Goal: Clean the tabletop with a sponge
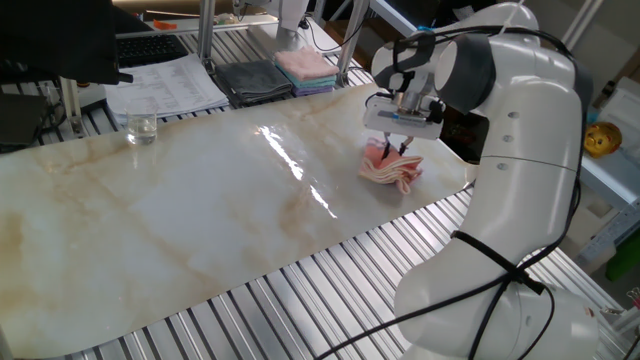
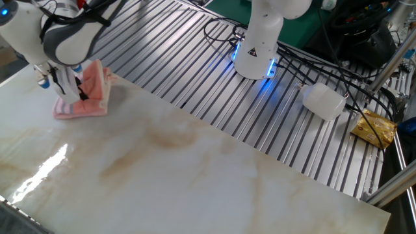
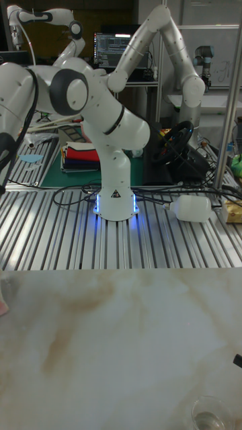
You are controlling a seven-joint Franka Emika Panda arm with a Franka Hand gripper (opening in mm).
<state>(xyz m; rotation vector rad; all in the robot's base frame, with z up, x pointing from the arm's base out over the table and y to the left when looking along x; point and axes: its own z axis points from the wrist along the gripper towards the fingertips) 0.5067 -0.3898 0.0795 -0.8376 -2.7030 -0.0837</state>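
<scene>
The salmon-pink sponge (image 1: 394,171) lies crumpled on the cream marble tabletop (image 1: 200,200), close to its right-hand end. My gripper (image 1: 399,151) points steeply down into it, fingers shut on the sponge's upper folds and pressing it to the slab. From the other side, the sponge (image 2: 82,97) sits near the slab's (image 2: 195,175) far left edge, its striped edge low on the left, with the gripper (image 2: 70,91) buried in it. The tall fixed view shows only a sliver of pink sponge (image 3: 3,306) at the left border.
A glass (image 1: 141,128) stands at the slab's far edge. A dark grey cloth (image 1: 252,80), a pink cloth stack (image 1: 305,64) and papers (image 1: 165,86) lie behind it. Ribbed metal slats (image 2: 195,71) surround the slab, with a white bottle (image 2: 323,102) and the robot base (image 2: 258,49).
</scene>
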